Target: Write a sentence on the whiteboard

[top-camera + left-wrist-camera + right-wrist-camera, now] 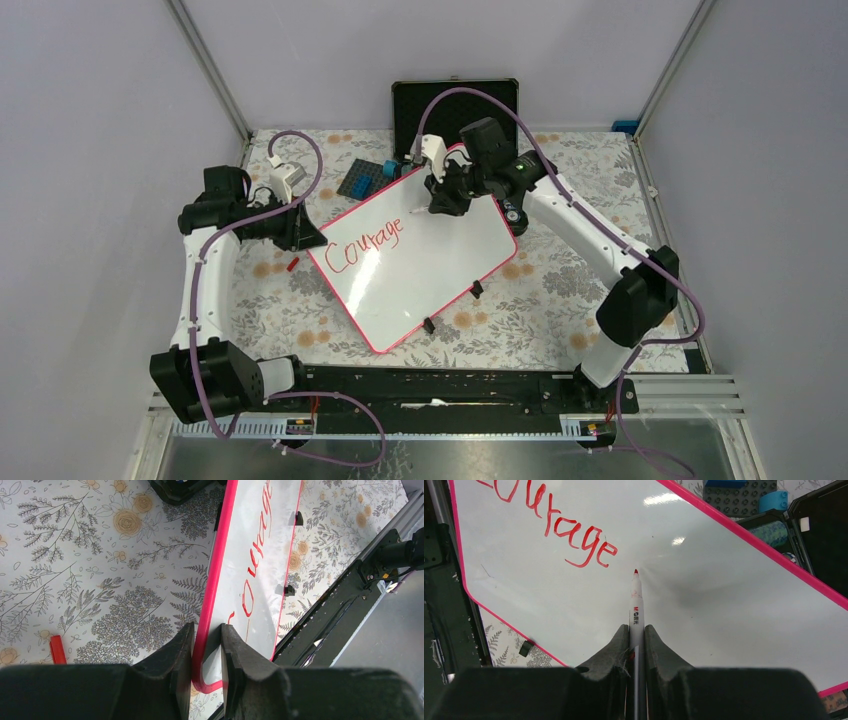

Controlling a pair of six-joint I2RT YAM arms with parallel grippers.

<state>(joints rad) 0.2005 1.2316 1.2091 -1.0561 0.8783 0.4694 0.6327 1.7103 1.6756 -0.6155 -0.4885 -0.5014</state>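
The whiteboard (430, 270) lies tilted on the floral table, pink-red frame, two black clips on its near long edge. Red handwriting on it reads "Courage" (365, 243), one word only; it also shows in the right wrist view (559, 527). My left gripper (206, 652) is shut on the whiteboard's left corner frame (212, 587). My right gripper (637, 635) is shut on a white marker (636, 602) with a red tip, which points at the bare board just right of the final "e". In the top view the right gripper (440, 200) hovers over the board's far part.
A black case (455, 105) stands open at the back. A dark studded plate with blue pieces (365, 178) lies behind the board. A small red marker cap (292, 264) lies on the cloth left of the board. The black rail (450, 385) runs along the near edge.
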